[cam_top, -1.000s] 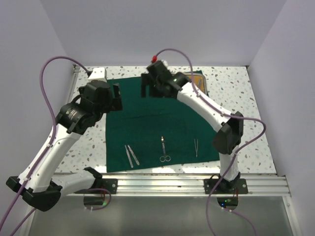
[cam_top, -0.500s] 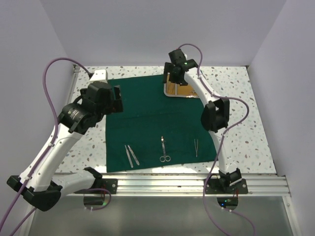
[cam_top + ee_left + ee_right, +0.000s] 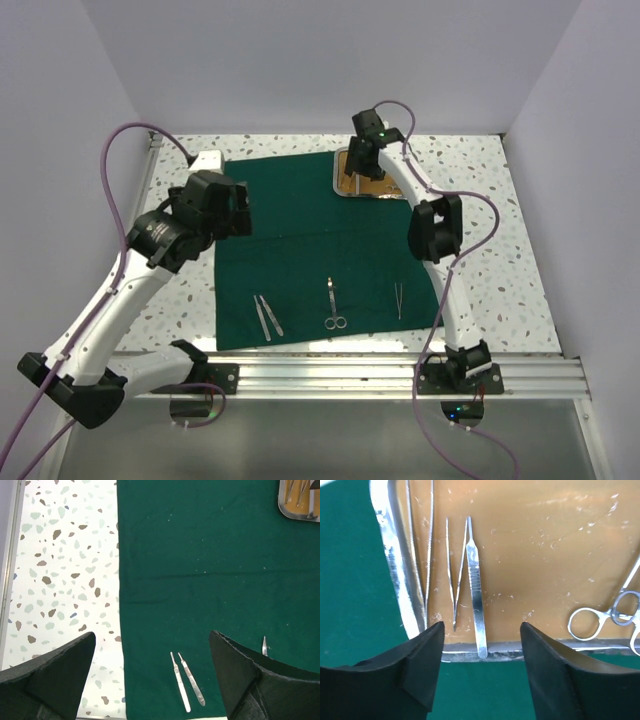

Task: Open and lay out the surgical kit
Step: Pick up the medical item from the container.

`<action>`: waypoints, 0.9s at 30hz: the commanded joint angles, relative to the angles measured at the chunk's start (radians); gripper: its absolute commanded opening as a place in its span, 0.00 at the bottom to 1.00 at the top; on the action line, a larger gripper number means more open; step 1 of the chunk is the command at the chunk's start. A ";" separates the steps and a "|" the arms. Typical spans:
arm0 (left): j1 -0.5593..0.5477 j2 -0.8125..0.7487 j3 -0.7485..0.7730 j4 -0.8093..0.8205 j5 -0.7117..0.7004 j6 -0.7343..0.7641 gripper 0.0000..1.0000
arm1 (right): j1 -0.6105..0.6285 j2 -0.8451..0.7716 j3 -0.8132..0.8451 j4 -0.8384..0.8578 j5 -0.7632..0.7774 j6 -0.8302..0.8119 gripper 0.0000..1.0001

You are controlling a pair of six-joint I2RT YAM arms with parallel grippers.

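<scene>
Tray [image 3: 395, 565] holds tweezers [image 3: 455, 612], scalpel handle [image 3: 476, 595], ring-handled instrument [image 3: 612, 614].

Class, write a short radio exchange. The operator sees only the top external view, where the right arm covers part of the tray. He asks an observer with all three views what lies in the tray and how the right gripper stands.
Operator: From above I can't see into the tray. What lies in it at this end?
Observer: Tweezers lie beside a flat-handled tool, both lengthwise on the tan lining.
Operator: Is the right gripper shut on anything?
Observer: No. It is open and empty, and in the wrist view one finger stands on each side of that tool's near end.
</scene>
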 commanded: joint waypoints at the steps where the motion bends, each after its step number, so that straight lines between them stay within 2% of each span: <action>1: -0.001 0.017 -0.017 0.021 0.006 0.026 1.00 | 0.007 0.011 -0.003 0.022 0.032 -0.010 0.64; 5: -0.002 0.022 -0.032 0.035 0.008 0.035 0.99 | 0.002 0.011 -0.053 0.025 0.064 -0.012 0.56; 9: -0.001 0.014 -0.049 0.038 0.006 0.043 1.00 | -0.002 0.022 -0.075 0.025 0.075 -0.013 0.51; 17: 0.001 0.011 -0.061 0.041 0.005 0.058 1.00 | -0.001 0.057 -0.079 0.032 0.064 0.016 0.48; 19: 0.001 0.011 -0.066 0.039 0.003 0.062 1.00 | -0.001 0.063 -0.079 0.032 0.063 0.020 0.42; 20: -0.001 0.011 -0.066 0.041 0.003 0.065 1.00 | -0.001 0.066 -0.079 0.032 0.063 0.022 0.34; 22: 0.001 0.013 -0.069 0.039 0.000 0.069 1.00 | -0.002 0.071 -0.081 0.029 0.061 0.027 0.26; 25: 0.001 0.011 -0.070 0.041 -0.001 0.078 0.99 | -0.001 0.075 -0.090 0.025 0.056 0.033 0.01; 27: 0.001 0.013 -0.070 0.041 -0.001 0.083 1.00 | -0.001 0.071 -0.104 0.025 0.058 0.036 0.00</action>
